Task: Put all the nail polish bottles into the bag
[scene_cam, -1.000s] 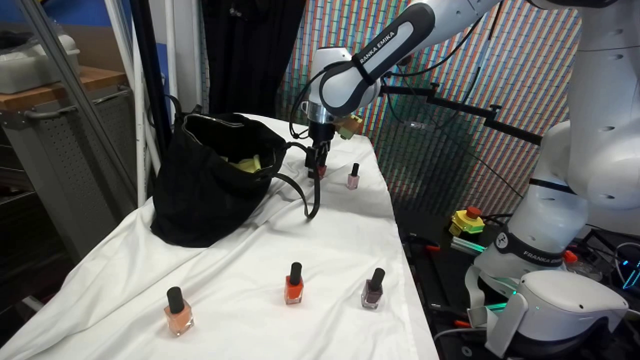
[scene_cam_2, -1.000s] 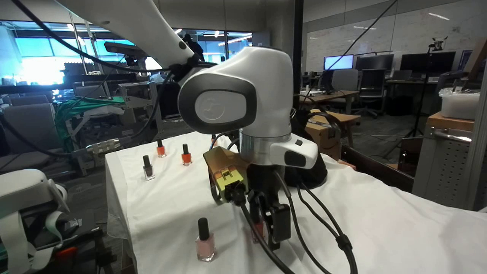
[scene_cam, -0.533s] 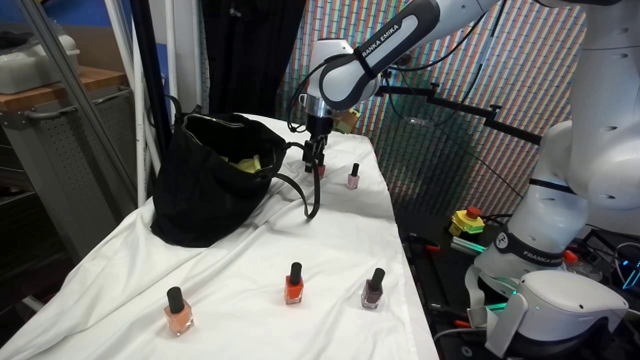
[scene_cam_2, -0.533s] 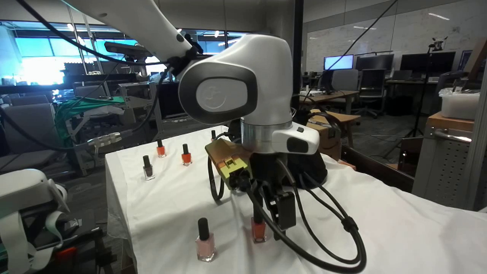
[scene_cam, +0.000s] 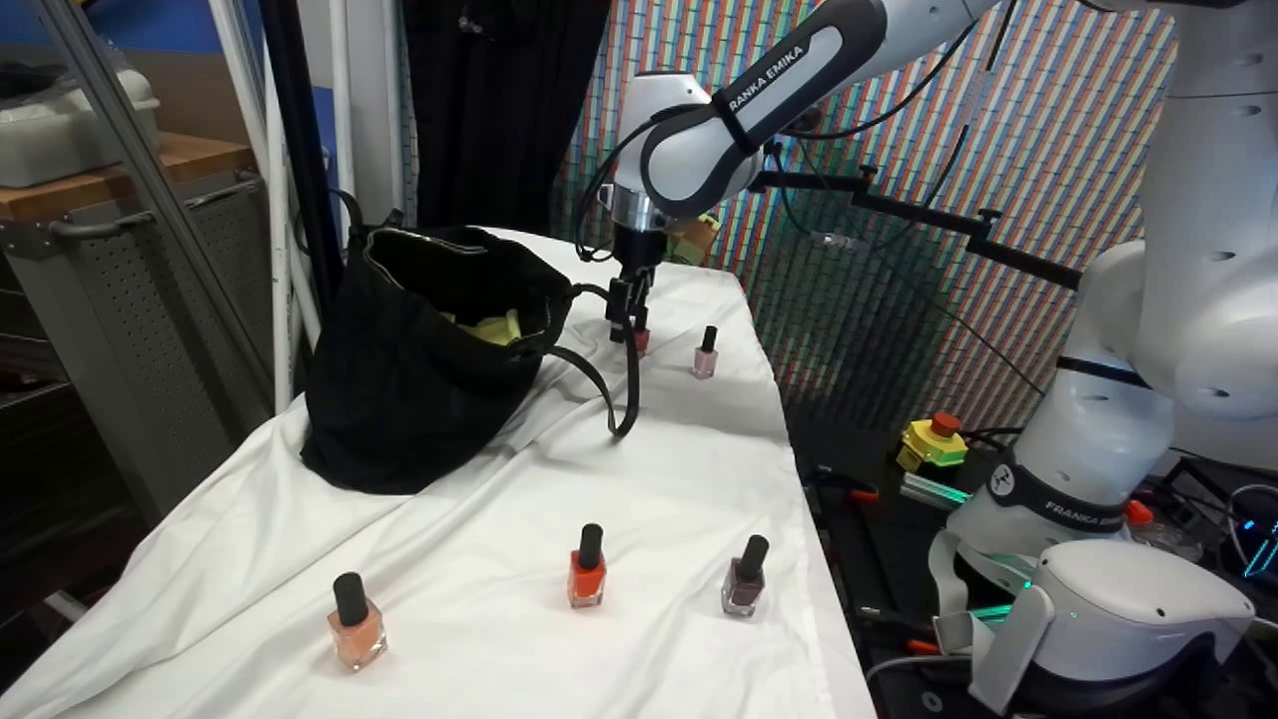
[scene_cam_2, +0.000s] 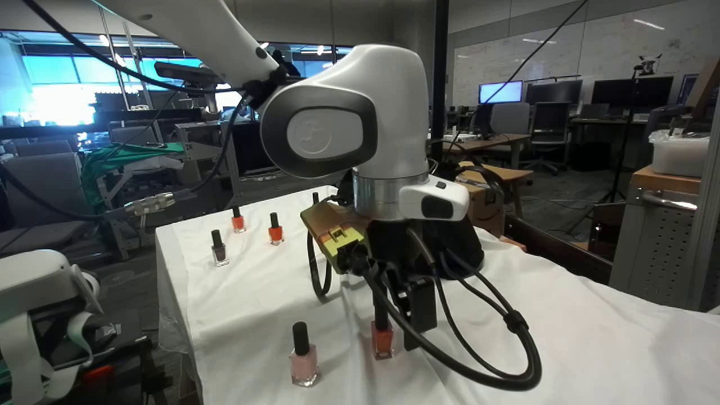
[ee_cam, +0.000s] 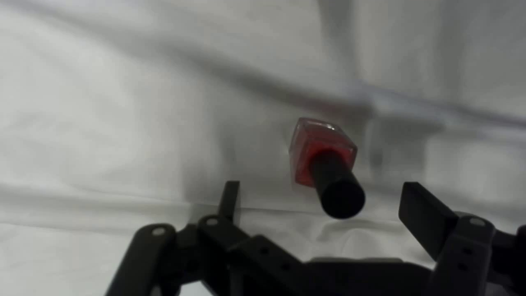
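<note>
- Jaws of the gripper point(ee_cam: 321, 189) parted wide, the red bottle point(ee_cam: 328, 166) showing between them in the wrist view.
- That bottle stands on the white cloth point(ee_cam: 102, 123), long axis vertical, cap upward.
- Pale pink bottle point(scene_cam_2: 304, 363) near it, likewise upright.

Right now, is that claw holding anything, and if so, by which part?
Nothing: the black two-fingered claw stands open, with gaps either side of the small square black-capped red nail polish bottle.

Both exterior views: opposite ends, facing inward, sharing tablecloth point(scene_cam: 474, 569). Wrist view: close, down on red bottle point(ee_cam: 326, 164).
</note>
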